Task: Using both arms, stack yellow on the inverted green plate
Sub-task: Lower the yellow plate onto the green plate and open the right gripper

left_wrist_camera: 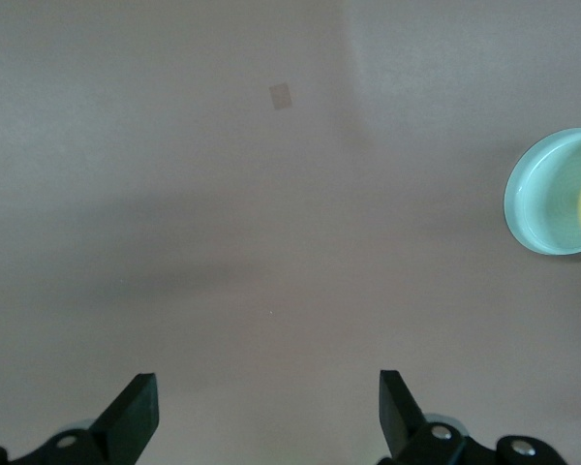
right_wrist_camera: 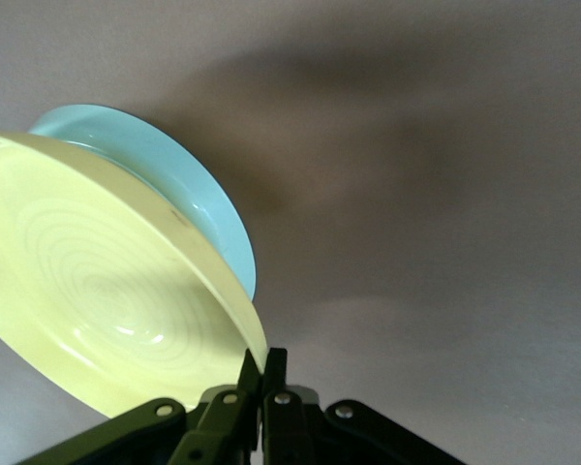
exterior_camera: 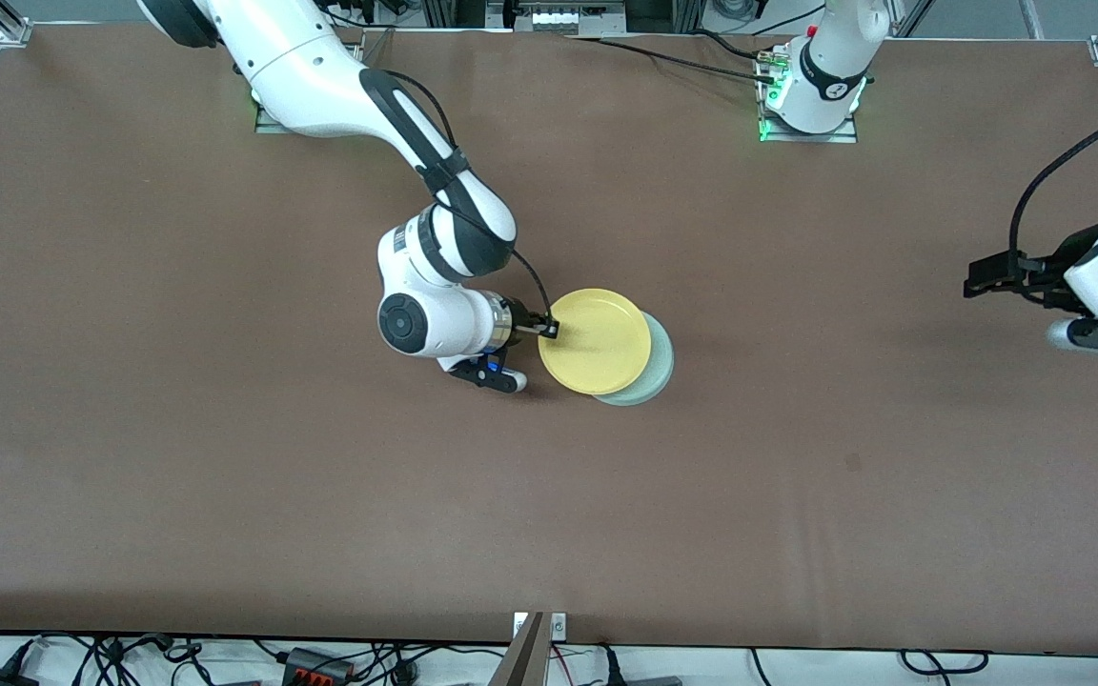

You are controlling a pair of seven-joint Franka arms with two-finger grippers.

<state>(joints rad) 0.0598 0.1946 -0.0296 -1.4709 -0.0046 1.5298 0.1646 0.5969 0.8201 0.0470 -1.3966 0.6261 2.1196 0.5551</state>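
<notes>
Right end effector point(exterior_camera: 549, 329) is clenched on the rim of your yellow plate point(exterior_camera: 597, 340), which sits offset over the green plate point(exterior_camera: 656, 374) near the middle of the bench point(exterior_camera: 225, 476). Left end effector point(left_wrist_camera: 266, 407) waits released over the bench edge at the left arm's end.

Green plate point(exterior_camera: 656, 373) mostly hidden under yellow point(exterior_camera: 595, 341) — perhaps inverted.

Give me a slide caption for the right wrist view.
Right gripper pinches the yellow plate rim above the green plate.
</notes>
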